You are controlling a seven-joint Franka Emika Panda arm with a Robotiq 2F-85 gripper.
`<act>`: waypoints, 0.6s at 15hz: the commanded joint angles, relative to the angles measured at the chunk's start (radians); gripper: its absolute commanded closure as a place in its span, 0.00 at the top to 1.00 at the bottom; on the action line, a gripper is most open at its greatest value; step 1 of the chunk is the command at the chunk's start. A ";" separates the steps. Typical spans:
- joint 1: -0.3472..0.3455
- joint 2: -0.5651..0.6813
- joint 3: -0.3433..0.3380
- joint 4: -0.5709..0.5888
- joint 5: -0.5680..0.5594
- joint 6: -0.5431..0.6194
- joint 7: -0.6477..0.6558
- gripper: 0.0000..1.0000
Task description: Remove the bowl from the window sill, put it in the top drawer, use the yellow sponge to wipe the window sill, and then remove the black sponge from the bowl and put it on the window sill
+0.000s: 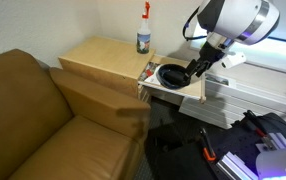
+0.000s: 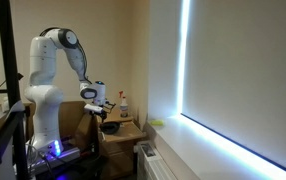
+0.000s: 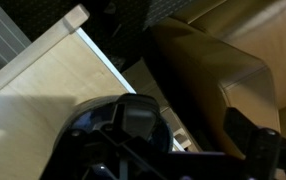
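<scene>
Exterior view: round dark bowl [image 1: 169, 74]

bowl [image 1: 169, 74] in open top drawer [image 1: 168, 91], pincer [image 1: 192, 68] over it, spray bottle [image 1: 144, 36] on cabinet [image 1: 98, 58]

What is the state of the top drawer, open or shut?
Open. In an exterior view the top drawer stands pulled out from the wooden cabinet, and the bowl sits inside it.

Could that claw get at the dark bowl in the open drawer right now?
Probably yes. The gripper hangs open close above the bowl, which sits in the pulled-out top drawer, and nothing visible stands between them.
</scene>
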 commanded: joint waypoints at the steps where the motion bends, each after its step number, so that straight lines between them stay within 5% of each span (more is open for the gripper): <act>1: -0.011 0.062 -0.018 0.045 -0.049 -0.063 0.026 1.00; 9: 0.009 -0.014 0.009 0.008 0.125 0.116 -0.051 1.00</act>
